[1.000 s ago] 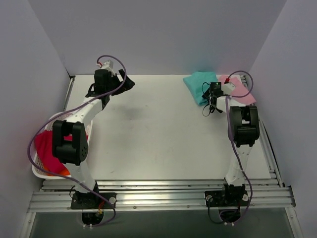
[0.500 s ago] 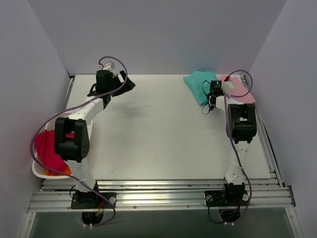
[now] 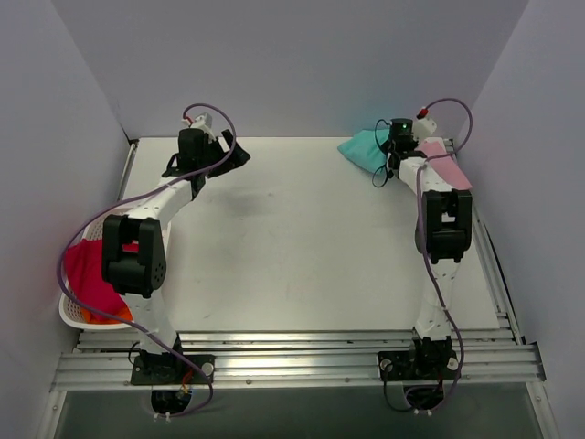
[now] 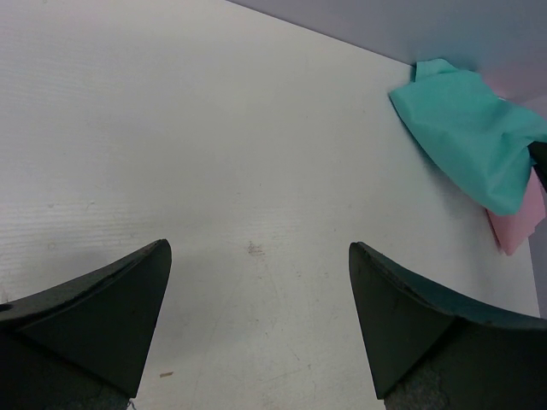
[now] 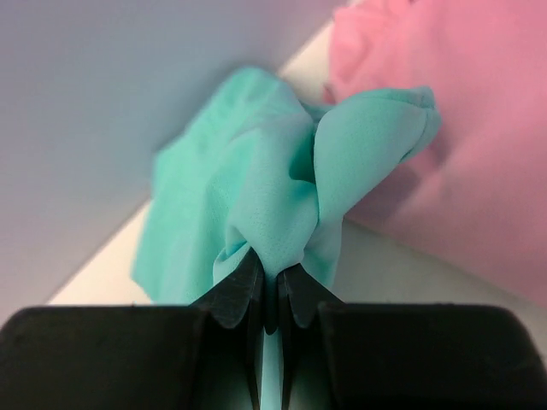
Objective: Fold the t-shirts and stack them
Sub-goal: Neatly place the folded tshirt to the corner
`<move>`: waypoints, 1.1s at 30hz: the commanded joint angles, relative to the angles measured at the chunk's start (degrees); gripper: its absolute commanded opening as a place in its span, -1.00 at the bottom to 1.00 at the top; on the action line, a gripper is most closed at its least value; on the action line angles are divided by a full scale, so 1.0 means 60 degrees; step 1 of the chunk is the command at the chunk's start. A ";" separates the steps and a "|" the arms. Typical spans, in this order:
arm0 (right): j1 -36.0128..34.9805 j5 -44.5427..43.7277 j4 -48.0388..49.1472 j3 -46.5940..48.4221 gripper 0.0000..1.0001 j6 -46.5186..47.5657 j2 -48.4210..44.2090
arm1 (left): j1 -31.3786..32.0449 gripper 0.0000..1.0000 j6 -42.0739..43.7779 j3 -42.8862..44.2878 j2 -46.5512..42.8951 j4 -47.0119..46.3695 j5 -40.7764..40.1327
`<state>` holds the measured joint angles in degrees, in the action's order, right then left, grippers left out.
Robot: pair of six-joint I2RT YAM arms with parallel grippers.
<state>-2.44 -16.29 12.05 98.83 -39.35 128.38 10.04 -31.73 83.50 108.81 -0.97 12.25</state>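
Teal shirt (image 5: 256,196) is bunching up between the fingers of our right gripper (image 5: 272,278), we're pinching it tight, pink shirt (image 5: 444,128) lying just beside; left gripper (image 4: 256,256) is hanging spread wide, holding nothing.

No text, label, brand, number or sign can be read in any of the views.
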 commanded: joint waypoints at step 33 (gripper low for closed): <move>0.2413 -0.0947 -0.0280 -0.1909 -0.70 -0.0809 -0.2133 | 0.0040 0.88 -0.0044 0.0365 -0.0221 -0.0380 0.0551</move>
<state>12.38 -21.15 7.94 89.86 -41.67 122.28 10.04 -31.99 84.25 109.23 -1.06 14.41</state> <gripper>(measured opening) 0.107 0.940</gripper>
